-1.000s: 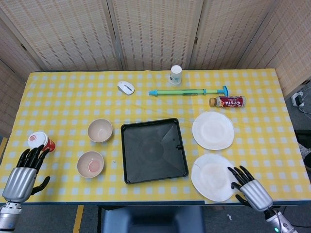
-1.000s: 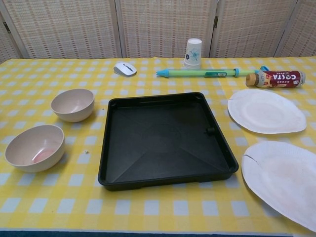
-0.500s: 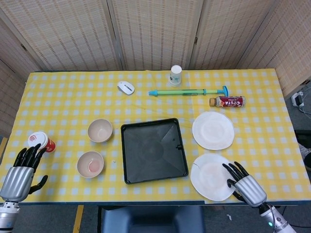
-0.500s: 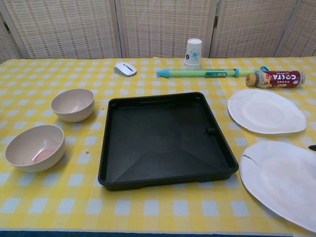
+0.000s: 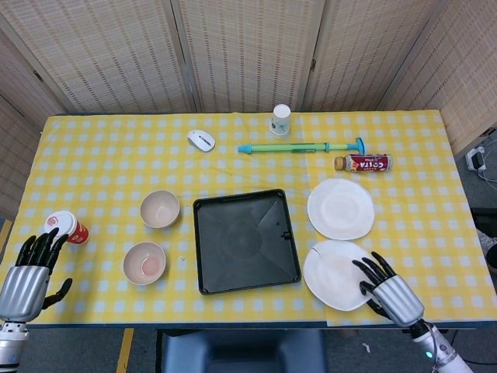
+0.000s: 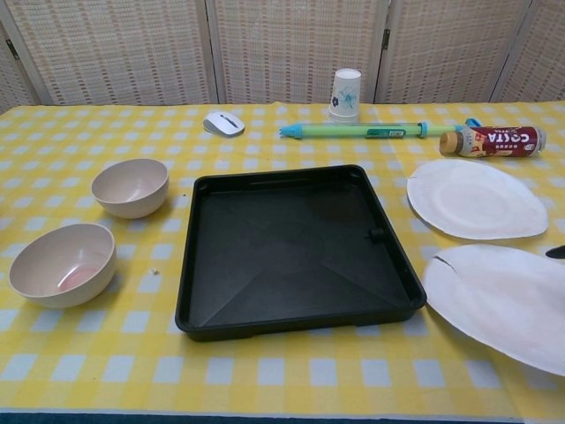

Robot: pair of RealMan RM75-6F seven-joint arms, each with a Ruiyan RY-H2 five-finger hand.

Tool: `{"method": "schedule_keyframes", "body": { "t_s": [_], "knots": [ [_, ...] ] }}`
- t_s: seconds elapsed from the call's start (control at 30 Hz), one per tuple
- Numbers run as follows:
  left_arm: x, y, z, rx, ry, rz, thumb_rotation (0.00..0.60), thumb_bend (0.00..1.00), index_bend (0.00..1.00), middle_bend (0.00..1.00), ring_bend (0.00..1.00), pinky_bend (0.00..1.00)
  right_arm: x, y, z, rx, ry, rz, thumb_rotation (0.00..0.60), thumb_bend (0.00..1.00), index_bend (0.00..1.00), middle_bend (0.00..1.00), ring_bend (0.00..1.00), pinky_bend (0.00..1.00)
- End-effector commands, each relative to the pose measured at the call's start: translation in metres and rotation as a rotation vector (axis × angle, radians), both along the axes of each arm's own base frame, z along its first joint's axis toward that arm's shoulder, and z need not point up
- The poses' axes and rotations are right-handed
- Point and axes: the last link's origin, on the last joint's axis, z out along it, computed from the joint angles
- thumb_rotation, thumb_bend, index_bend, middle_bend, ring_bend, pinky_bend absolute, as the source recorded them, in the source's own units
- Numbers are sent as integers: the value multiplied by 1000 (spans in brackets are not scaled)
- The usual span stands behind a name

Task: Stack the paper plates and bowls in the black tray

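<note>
- Head view: the right hand [image 5: 386, 293] is resting on the right edge of the near plate [image 5: 335, 274], fingers spread across the rim — whether it is actually gripping the rim or only pressing on it, I cannot tell.
- The near plate is lying just right of the tray [image 5: 245, 241], its left edge close to the tray's wall; the far plate [image 5: 340, 208] is sitting flat just behind it.
- The left hand [image 5: 29, 276] is hanging off the worktop's [image 5: 116, 155] left front corner, fingers apart and holding nothing, near a red cup [image 5: 65, 226].
- Two bowls [image 5: 160, 208] [image 5: 144, 263] are standing upright left of the tray, apart from each other.
- Chest view: the near plate [image 6: 499, 300] is tilting — its right side looks raised off the cloth, with a small tear showing at its left rim.
- Only a dark fingertip is showing at the right border, so the grip is staying hidden here.
- The tray [image 6: 296, 248] is lying empty; nothing is stacked yet.
- Judgement: the first step is in hand — getting the near plate onto the far plate. The next move is calling for a firm hold on the thin rim, a lift clear of the far plate's rim, then a short carry forward.
</note>
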Motion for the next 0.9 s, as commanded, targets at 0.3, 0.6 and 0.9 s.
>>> {"method": "schedule_keyframes", "body": {
  "t_s": [0.3, 0.6, 0.9],
  "knots": [
    [0, 0, 1, 0, -7, 5, 600, 359, 5, 0, 0, 0, 21, -8, 37, -201, -114, 110, 600, 487, 704, 202, 151, 17],
    [0, -1, 3, 5, -22, -4, 600, 359, 8, 0, 0, 0, 50, -20, 49, -270, -148, 222, 600, 487, 704, 209, 160, 27],
    [0, -2, 9, 14, -37, 0, 600, 359, 8, 0, 0, 0, 92, -41, 35, -192, -207, 278, 600, 487, 704, 210, 161, 27]
  ]
}}
